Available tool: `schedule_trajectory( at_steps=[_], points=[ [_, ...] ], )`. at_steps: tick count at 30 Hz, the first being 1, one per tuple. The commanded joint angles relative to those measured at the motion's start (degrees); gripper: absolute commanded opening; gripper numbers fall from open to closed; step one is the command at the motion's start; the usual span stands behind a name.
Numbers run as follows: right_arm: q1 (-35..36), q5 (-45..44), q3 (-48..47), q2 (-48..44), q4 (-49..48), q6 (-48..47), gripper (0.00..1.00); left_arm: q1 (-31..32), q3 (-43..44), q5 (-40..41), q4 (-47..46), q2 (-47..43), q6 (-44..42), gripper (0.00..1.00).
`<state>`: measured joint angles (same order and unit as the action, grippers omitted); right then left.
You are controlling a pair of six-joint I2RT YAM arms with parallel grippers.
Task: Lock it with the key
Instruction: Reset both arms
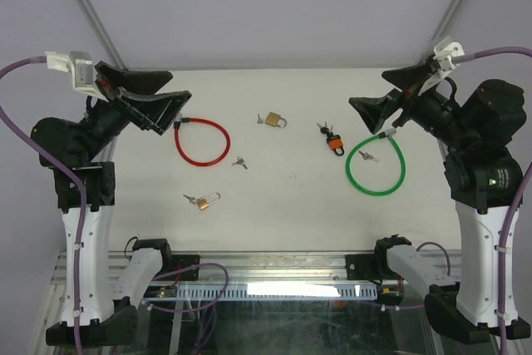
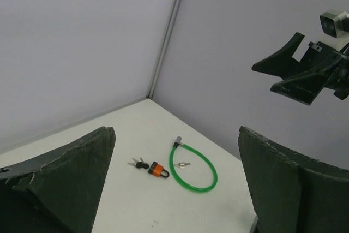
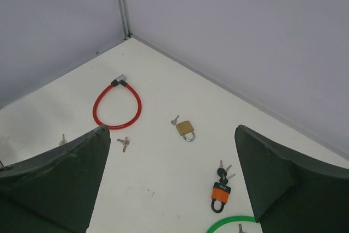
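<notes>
Your left gripper [image 1: 162, 110] and right gripper [image 1: 370, 112] both hang splayed wide, grasping nothing. You've got the orange padlock [image 1: 336, 145] lying near the green cable lock [image 1: 376, 168].

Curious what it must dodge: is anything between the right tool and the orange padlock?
Nothing visible. The right tool hangs open above the table, and only bare surface lies between it and the orange padlock. The green cable lock lies beside that path, not across it.
</notes>
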<state>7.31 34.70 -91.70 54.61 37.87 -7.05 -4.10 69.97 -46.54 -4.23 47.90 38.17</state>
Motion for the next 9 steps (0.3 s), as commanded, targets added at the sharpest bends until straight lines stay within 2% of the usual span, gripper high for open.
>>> schedule_trajectory(
  at_steps=[1,9],
  points=[
    [-1.23,-1.5,-3.19,-1.97,-0.66,7.14,1.0,2.39,2.55,0.01,4.67,-1.84,-3.02,0.99],
    [-3.38,-2.64,-2.34,-2.33,-0.87,6.74,0.99,6.63,1.81,4.85,10.93,-4.91,-11.1,0.99]
  ],
)
